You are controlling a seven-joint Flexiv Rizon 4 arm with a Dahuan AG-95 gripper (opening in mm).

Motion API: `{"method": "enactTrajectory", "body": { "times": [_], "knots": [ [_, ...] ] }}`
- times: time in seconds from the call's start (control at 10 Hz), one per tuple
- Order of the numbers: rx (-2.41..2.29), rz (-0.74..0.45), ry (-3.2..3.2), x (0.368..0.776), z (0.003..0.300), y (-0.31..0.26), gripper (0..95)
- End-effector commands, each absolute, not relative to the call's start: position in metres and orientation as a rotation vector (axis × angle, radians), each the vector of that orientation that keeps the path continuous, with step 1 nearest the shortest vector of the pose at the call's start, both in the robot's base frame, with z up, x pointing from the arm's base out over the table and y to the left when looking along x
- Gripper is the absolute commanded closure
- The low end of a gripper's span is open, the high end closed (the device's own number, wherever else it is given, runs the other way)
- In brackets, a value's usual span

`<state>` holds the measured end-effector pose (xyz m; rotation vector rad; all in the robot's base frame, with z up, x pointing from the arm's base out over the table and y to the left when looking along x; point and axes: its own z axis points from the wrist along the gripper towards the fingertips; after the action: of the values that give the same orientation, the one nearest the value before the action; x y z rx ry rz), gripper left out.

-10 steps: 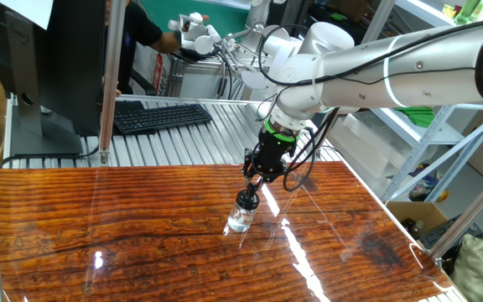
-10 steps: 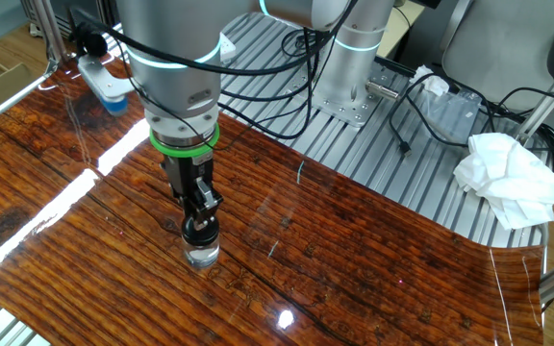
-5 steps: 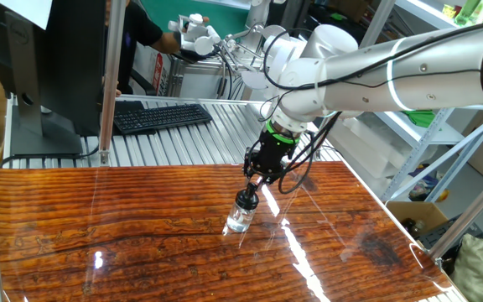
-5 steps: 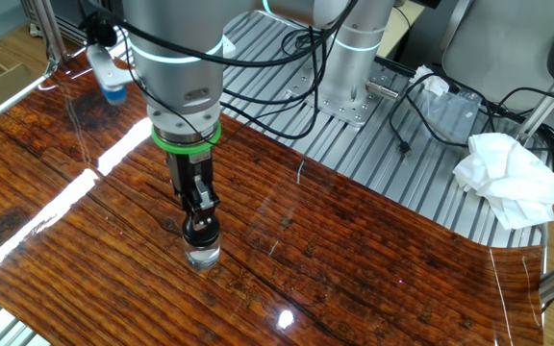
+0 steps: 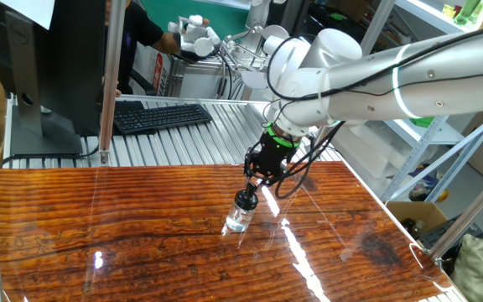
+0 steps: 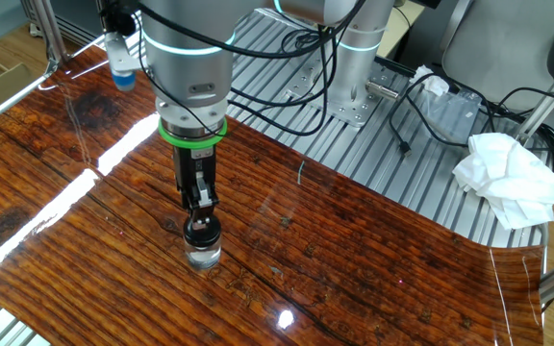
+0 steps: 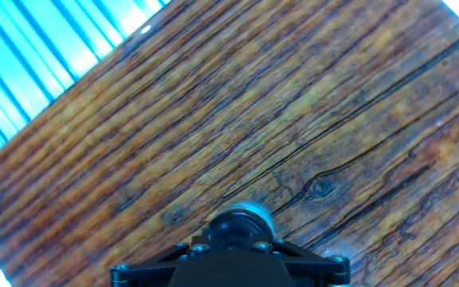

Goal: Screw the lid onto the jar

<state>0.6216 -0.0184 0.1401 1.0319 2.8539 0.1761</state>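
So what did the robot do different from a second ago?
The gripper stayed shut on the lid on top of the jar. The wrist turned: in the other fixed view the part carrying the blue-tipped piece swung up and slightly right, and the arm's elbow shifted. The jar stayed in the same spot on the table.

Opposite fixed views — hand view downward

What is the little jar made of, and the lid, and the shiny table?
The jar looks like clear glass or plastic: you see the table through it. The lid, held by the gripper, is black, likely plastic. The table looks like glossy varnished wood, with grain and bright reflections.
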Motion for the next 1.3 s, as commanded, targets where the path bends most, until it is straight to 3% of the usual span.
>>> {"method": "enactTrajectory", "body": {
  "times": [0.1,1.3],
  "knots": [
    [1.090,0.191,2.815,0.6247,0.1199,-0.0165,95.0],
    [1.272,0.212,2.703,0.6247,0.1166,-0.0158,95.0]
  ]
}}
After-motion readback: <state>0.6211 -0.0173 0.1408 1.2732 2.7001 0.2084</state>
